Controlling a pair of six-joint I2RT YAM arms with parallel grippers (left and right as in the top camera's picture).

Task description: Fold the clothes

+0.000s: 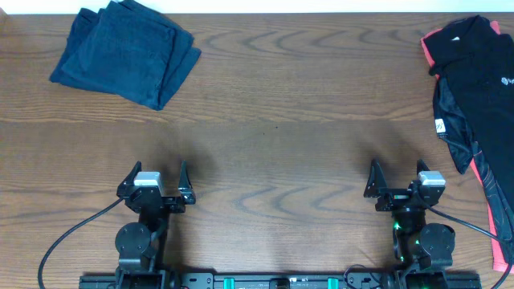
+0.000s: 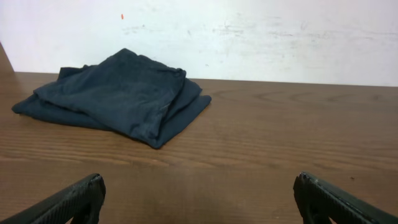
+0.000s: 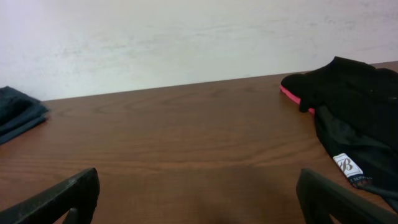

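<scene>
A folded dark blue garment (image 1: 124,52) lies at the far left of the wooden table; it also shows in the left wrist view (image 2: 118,96) and at the left edge of the right wrist view (image 3: 15,112). A crumpled black garment with pink trim (image 1: 478,104) lies along the right edge, seen too in the right wrist view (image 3: 354,118). My left gripper (image 1: 156,183) is open and empty near the front left (image 2: 199,196). My right gripper (image 1: 398,182) is open and empty near the front right (image 3: 199,196), left of the black garment.
The brown wooden table (image 1: 273,136) ends at a white wall behind (image 2: 249,31). Black cables run from both grippers toward the front edge (image 1: 64,241).
</scene>
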